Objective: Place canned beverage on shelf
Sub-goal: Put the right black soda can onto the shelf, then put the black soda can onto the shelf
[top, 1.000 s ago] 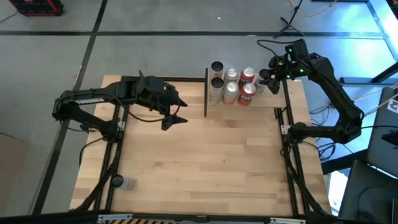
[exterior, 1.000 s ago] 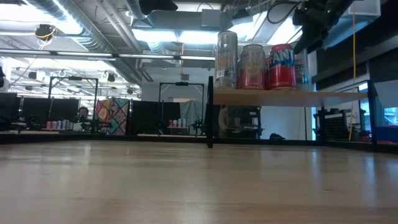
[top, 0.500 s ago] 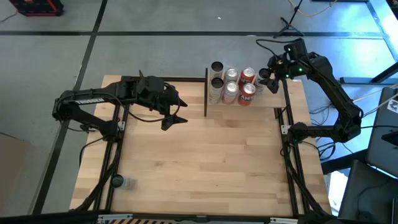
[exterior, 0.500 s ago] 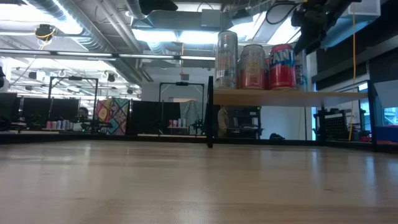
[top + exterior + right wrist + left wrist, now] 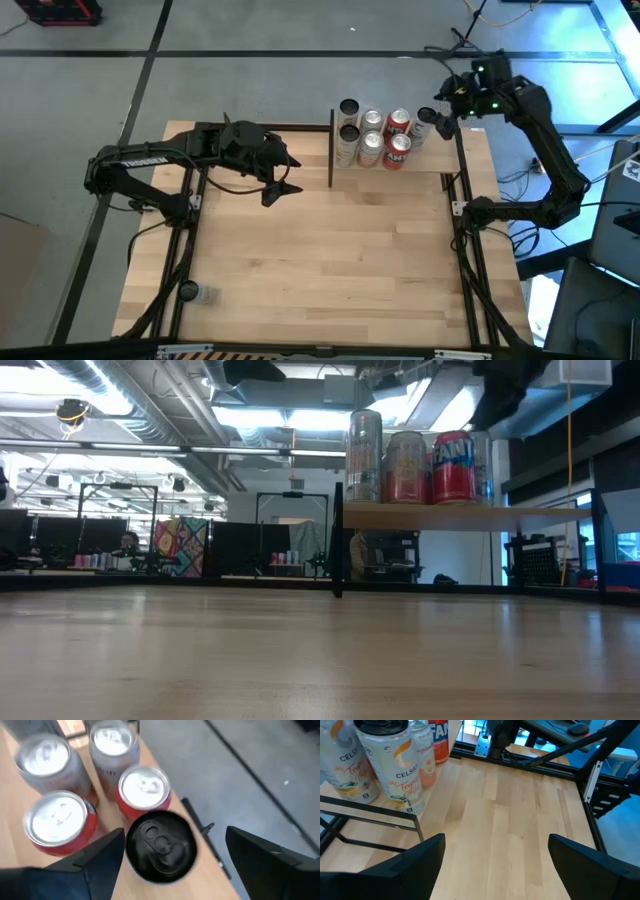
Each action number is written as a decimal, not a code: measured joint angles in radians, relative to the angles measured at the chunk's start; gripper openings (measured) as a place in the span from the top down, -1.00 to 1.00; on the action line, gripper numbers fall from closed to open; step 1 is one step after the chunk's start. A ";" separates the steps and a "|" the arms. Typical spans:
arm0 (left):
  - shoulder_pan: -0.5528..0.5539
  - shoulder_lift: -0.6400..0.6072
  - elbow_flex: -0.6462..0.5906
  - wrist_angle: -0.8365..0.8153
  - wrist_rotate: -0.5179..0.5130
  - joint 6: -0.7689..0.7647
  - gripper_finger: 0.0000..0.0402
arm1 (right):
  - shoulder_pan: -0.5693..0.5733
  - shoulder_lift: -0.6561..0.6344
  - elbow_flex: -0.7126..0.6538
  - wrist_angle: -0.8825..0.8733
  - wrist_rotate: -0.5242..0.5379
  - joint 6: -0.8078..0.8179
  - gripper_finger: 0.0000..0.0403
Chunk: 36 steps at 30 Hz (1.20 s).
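The wooden table is mostly bare at the near end. A small clear thing lies by the near left corner; what it is cannot be told.

Farther back on the left, the left gripper hangs over the table, pointing toward the shelf. Its two fingers are wide apart and hold nothing.

Past it stands the shelf, a small wooden board on thin black posts at the far side of the table. Cans stand close together on it. Two pale Celsius cans are at the left end. Next come silver-topped cans and red cans. One red can reads Fanta.

At the right end of the shelf stands the can with the black top. It is upright, just beside a red can.

The right gripper is above and just past this can. Its fingers are apart on each side of the can and do not touch it
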 joint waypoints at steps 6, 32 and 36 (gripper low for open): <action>0.000 0.000 0.000 0.000 -0.001 0.000 -0.75 | 0.000 0.000 0.139 -0.069 -0.035 0.063 -0.65; -0.201 0.003 0.000 -0.040 -0.151 -0.041 -0.75 | 0.960 0.020 0.306 -0.019 0.274 0.733 -0.65; -0.279 0.003 0.000 -0.097 -0.213 -0.172 -0.75 | 1.111 0.061 0.306 -0.019 0.345 0.761 -0.65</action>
